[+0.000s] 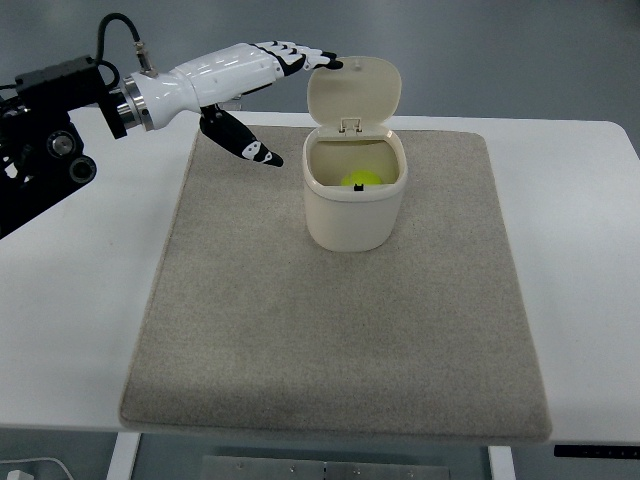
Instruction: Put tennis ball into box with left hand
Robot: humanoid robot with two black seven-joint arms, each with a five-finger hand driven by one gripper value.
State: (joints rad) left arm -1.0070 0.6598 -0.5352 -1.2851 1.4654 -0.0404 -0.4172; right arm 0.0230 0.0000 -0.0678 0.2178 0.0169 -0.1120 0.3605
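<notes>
One beige mat [330,330] covers the white desk [70,330]. Toward the mat's far edge stands one cream box [353,215], lid [354,92] upright, with one bright yellow-green tennis ball [361,181] inside. Beyond, the left hand [262,75] holds nothing, fingers outstretched, fingertips [330,62] touching the lid's rim.

A rectangular white tabletop [590,300] is carrying a beige, felt-like mat [330,350] with rounded corners. Smooth grey-blue floor [500,50] is showing beyond, evenly lit, with soft reflections.
</notes>
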